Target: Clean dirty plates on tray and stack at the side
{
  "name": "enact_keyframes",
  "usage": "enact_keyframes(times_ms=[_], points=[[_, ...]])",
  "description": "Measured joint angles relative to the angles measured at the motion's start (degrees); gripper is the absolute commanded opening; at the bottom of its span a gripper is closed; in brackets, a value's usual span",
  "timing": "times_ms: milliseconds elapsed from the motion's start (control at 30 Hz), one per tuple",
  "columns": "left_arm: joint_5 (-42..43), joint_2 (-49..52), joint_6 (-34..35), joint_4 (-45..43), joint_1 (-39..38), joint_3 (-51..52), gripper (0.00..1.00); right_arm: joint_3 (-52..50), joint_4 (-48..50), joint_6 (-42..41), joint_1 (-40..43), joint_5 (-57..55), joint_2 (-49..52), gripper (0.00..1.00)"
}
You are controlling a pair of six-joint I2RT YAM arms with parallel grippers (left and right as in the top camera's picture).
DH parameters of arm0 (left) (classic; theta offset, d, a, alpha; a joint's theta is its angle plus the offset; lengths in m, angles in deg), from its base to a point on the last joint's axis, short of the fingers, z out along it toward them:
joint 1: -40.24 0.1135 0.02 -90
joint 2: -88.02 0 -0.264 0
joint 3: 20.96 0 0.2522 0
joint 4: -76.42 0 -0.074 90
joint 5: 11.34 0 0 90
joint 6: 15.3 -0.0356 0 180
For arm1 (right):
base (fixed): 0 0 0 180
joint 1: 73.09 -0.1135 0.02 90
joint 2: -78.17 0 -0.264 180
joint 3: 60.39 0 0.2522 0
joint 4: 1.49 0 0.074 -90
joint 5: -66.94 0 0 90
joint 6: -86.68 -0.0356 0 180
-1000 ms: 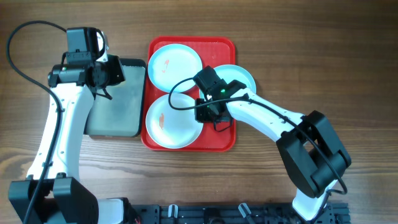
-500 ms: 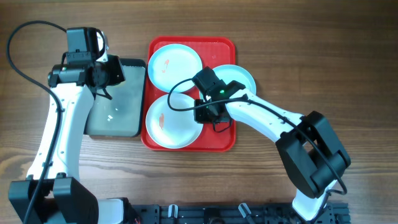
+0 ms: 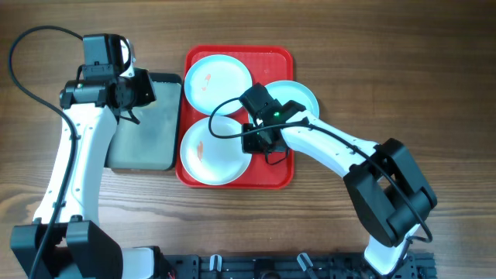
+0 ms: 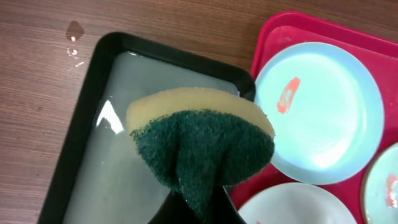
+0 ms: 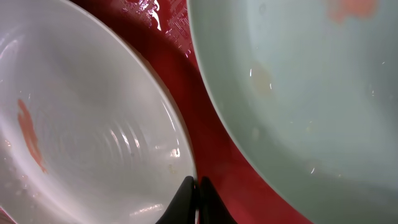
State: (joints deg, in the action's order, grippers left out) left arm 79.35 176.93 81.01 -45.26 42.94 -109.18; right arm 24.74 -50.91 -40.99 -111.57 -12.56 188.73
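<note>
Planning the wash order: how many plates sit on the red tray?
3: rear round white plate, front white plate, light teal plate on the right, partly under the right arm.

Black-rimmed tray (image 4: 71,152) with a shallow layer of cloudy water sits on the wood-grain counter (image 4: 31,74). A yellow sponge (image 4: 202,146) with a dark green scrub side hangs over it. A few water drops (image 4: 74,31) lie on the wood near the tray's corner.
</note>
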Motion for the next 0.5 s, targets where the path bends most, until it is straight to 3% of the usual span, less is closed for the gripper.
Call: enact_keyframes(times_ms=[100, 367, 500], points=[[1.95, 0.00, 0.00, 0.22, -0.02, 0.00, 0.04, 0.00, 0.00, 0.04, 0.00, 0.00, 0.00, 0.21], [7.06, 0.00, 0.87, 3.37, -0.09, 0.28, 0.04, 0.00, 0.02, -0.02, 0.00, 0.00, 0.00, 0.13], [8.68, 0.00, 1.29, 3.50, -0.72, 2.38, 0.04, 0.00, 0.02, 0.00, 0.00, 0.00, 0.00, 0.17]])
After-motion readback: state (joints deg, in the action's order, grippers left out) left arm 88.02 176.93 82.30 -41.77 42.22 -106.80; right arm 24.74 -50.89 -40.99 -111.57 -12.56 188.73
